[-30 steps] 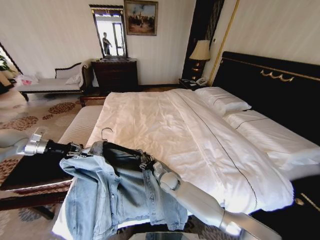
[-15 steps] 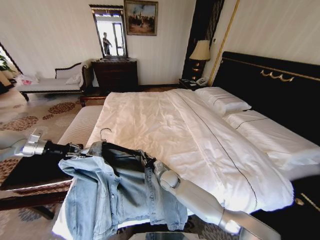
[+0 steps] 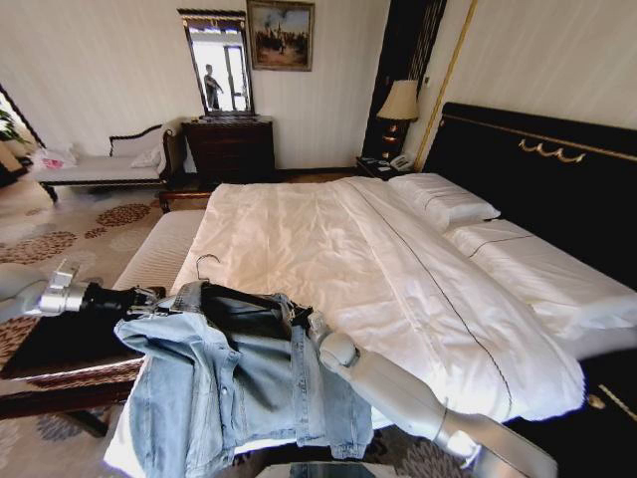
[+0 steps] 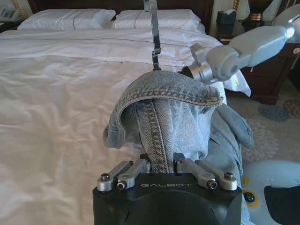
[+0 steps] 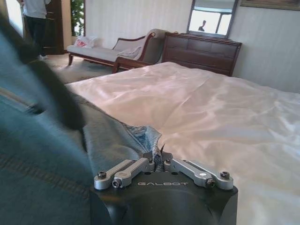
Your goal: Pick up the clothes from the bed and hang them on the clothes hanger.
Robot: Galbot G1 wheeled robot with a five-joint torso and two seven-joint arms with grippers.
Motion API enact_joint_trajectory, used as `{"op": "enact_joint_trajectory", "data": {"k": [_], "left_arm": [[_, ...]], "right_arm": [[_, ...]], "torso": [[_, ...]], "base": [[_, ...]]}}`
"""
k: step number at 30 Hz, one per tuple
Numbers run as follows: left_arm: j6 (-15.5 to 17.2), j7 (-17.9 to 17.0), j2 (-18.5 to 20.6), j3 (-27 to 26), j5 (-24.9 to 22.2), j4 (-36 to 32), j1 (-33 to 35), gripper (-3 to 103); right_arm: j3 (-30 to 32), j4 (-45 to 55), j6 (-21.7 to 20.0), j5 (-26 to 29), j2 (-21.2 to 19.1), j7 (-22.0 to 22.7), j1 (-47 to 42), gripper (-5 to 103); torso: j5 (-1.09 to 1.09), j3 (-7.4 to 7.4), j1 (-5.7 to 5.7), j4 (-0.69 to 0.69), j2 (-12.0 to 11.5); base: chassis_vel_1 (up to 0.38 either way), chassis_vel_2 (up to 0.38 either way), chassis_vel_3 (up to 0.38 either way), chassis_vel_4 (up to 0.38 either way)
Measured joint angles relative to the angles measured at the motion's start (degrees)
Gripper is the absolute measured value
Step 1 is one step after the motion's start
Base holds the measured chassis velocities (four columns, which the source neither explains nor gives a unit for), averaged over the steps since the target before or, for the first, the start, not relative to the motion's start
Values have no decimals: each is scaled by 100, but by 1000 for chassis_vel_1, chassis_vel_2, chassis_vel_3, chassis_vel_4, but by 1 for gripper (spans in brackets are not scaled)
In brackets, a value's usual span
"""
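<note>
We hold the light blue washed-denim jacket (image 3: pixel 234 383) in the air at the foot corner of the wide white-sheeted bed (image 3: pixel 328 259), and it hangs down in front of that corner. Our left gripper (image 4: pixel 162 165) is closed on a fold of the denim at the jacket's left shoulder, on the side away from the bed. Our right gripper (image 5: pixel 158 161) pinches the jacket's edge at the side nearer to the bed. The thin black triangular hanger (image 3: pixel 239 297) sits inside the collar, and its small silver hook (image 3: pixel 207 263) stands up just above the bed's sheet.
</note>
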Motion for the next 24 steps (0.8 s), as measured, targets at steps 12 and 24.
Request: {"op": "enact_joint_trajectory", "data": {"k": [12,24], "left_arm": [[49,62,-185,80,94,-87,-171,18],[120,-123,-135,76,12,-75,-208,18]], "right_arm": [[297,324,-104,242,-236,194,270,3],[502,1912,-325,793,-1079,457,333,3]], "torso": [[1,0,-1,0,0],[2,0,-1,1,0]], "base": [[0,0,0,0],[0,0,0,0]]}}
